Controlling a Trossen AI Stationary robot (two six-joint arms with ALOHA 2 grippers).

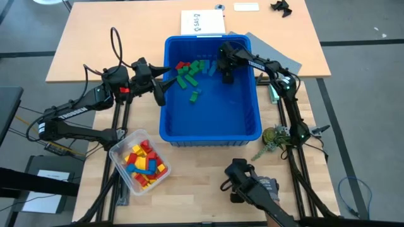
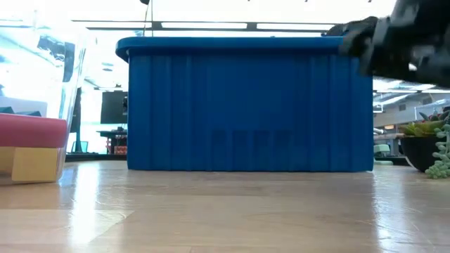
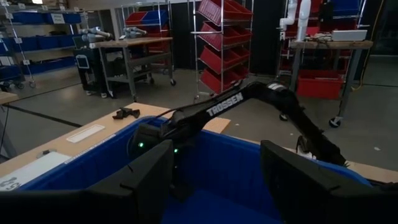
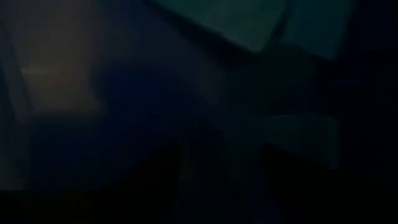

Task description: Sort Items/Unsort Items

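Inside the blue bin (image 1: 211,129), green and red toy blocks (image 1: 189,74) lay by its far wall. The right gripper (image 1: 226,74) hung beside them, fingers spread and empty; the left gripper (image 1: 161,85), also spread, waited at the bin's rim. A good pick meant descending squarely over one block.

My two arms are dark, near-black jointed links. The left arm (image 1: 76,113), at the high view's left, carries white TROSSEN lettering, a red patch near the wrist and a looping black cable. The right arm (image 1: 278,82), upper right, shows the same lettering — plus small green lights — in the left wrist view.
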